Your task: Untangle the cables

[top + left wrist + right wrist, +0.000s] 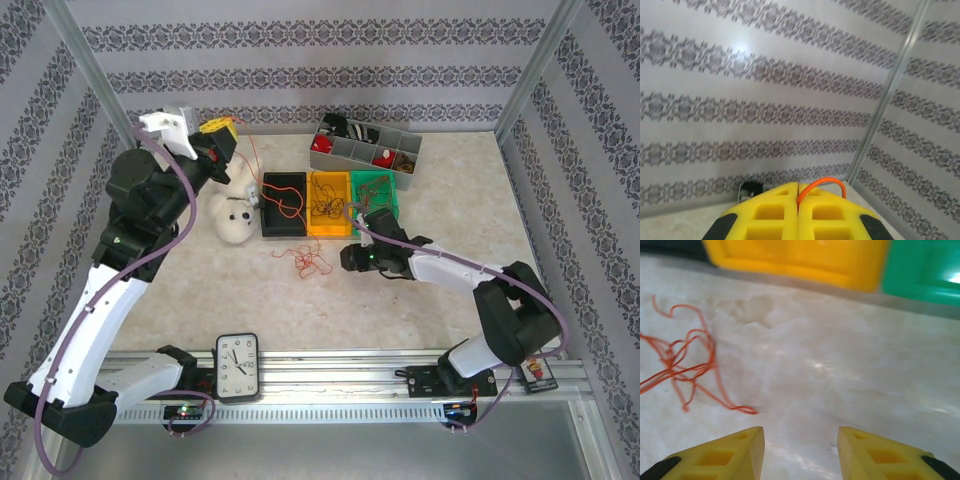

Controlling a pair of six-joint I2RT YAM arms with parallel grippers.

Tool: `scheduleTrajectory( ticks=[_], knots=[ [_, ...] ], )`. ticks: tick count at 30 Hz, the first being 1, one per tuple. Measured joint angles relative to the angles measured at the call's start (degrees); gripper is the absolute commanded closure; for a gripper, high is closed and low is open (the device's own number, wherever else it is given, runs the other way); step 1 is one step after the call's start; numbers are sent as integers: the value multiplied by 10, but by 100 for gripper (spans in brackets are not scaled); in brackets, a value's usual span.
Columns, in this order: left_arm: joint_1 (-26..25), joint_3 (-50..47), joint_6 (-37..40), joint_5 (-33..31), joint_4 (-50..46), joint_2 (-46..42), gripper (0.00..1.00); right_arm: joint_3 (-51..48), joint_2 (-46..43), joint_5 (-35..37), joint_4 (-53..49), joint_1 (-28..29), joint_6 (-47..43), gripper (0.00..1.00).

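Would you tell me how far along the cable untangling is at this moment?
Done, apparently: strands already lie in the yellow bin and green bin. In hand: the left claw, shut, holds an orange strand lifted high. Left: a red tangle on the table, just ahead of the open right claw.

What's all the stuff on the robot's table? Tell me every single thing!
bins: three, black, yellow, green, side by side mid-table, wires inside
organiser box: one, grey, behind the bins
cable tangle: one, red, on the table in front of the bins
orange strand: one, orange, lifted high at the left
plush seal: one, white, left of the black bin
clock: one, black rim, white face, near edge
arms: two, white and black, purple cords
left gripper: one, yellow, raised, shut on the orange strand
right gripper: one, yellow, open, low beside the tangle
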Motion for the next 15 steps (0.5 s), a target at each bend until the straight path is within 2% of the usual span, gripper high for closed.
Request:
scheduleTrajectory(
  ticks=[6,15],
  knots=[
    [0,-81,-29,-66,-4,-1,100,59,54,-21,-5,41,-36,51],
    [0,-89,-32,-124,-13,-30,100,128,147,-24,-15,51,-56,48]
  ],
)
